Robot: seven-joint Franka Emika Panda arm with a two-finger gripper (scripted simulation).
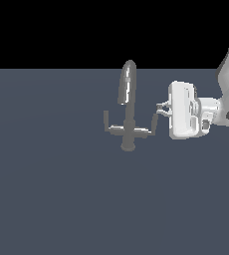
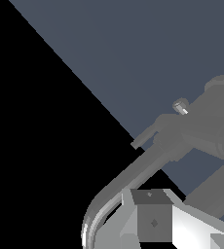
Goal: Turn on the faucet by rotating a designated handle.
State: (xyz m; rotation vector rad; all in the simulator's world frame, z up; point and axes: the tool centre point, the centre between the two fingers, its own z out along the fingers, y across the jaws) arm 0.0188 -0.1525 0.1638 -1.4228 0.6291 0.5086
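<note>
The hand (image 1: 160,110) reaches in sideways, its fingers spread narrowly — nothing is gripped between them. Just ahead of the fingertips, touching or nearly so, stands the upturned tip of the handle (image 1: 153,124). Beyond it rises the faucet (image 1: 128,94) on the grey bench (image 1: 52,189) — its second lever on the far side from the hand.

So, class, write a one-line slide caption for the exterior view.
Panda gripper reaches from the exterior view's right to the faucet, fingertips at its grey handle.
</note>
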